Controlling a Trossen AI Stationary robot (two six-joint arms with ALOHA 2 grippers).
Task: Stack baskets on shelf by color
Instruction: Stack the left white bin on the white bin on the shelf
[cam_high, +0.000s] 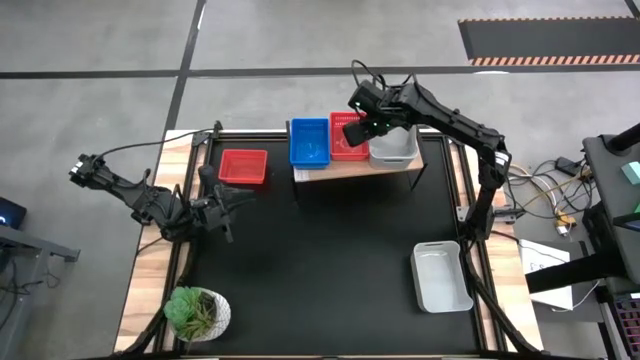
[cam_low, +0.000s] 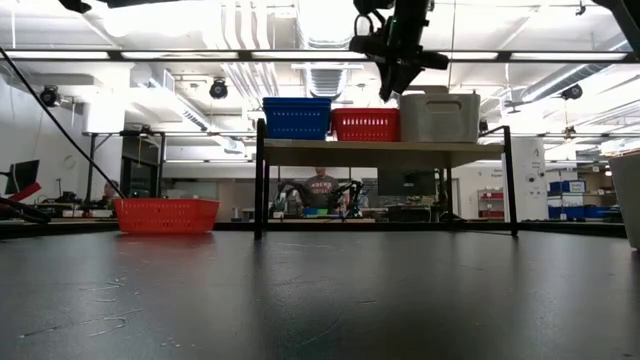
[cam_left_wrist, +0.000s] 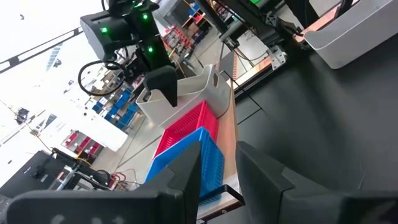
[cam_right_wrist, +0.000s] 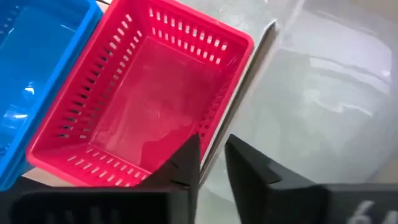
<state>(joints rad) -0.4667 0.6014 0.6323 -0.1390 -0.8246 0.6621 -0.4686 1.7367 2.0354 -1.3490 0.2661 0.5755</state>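
On the light-wood shelf at the table's far side, a blue basket, a red basket and a white basket stand side by side on their bottoms. Another red basket stands on the table left of the shelf. Another white basket stands at the near right. My right gripper hovers above the shelf, over the red basket's side next to the white basket, fingers pointing down, slightly open and empty. My left gripper is low at the table's left, slightly open and empty.
A potted green plant stands at the near left corner. The shelf's black legs stand on the black table top. The middle of the table between shelf, plant and white basket is bare. Cables and equipment lie off the table's right edge.
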